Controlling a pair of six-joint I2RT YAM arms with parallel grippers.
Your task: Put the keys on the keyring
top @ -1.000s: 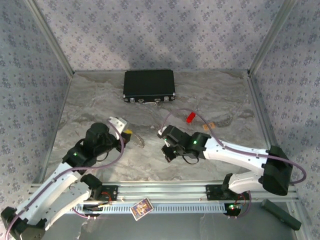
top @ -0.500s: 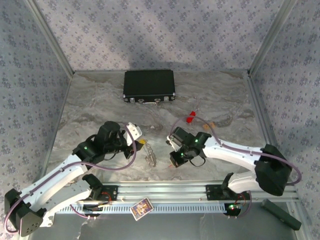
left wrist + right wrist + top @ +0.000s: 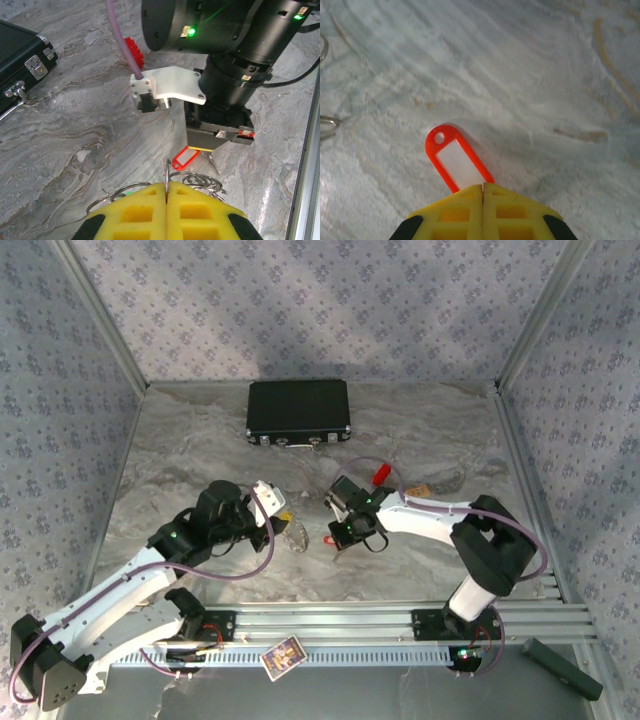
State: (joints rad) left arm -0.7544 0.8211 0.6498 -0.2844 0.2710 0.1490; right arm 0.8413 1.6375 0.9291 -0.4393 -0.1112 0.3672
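My left gripper [image 3: 166, 187] is shut on the keyring [image 3: 168, 172], a thin silvery loop standing upright between the yellow fingers, with more linked rings [image 3: 194, 179] spread beside it. A green bit peeks under the rings. My right gripper [image 3: 483, 192] is shut on a red key [image 3: 454, 161], a flat red plastic tag with a white label and a small hole at its free end. From above, the left gripper [image 3: 278, 524], keyring [image 3: 293, 537], red key [image 3: 329, 539] and right gripper [image 3: 340, 536] sit close together mid-table. A red ridged block lies behind.
A black case [image 3: 298, 412] stands at the back of the marble table [image 3: 200, 440]. A small brown bit [image 3: 417, 490] lies right of the red ridged block. The right arm's purple cable [image 3: 122, 40] and white bracket [image 3: 172, 85] hang just beyond the keyring. An aluminium rail [image 3: 400, 620] edges the front.
The right gripper has come down toward the table with the red key. The keyring is still held off the table. The left arm has moved toward the middle.
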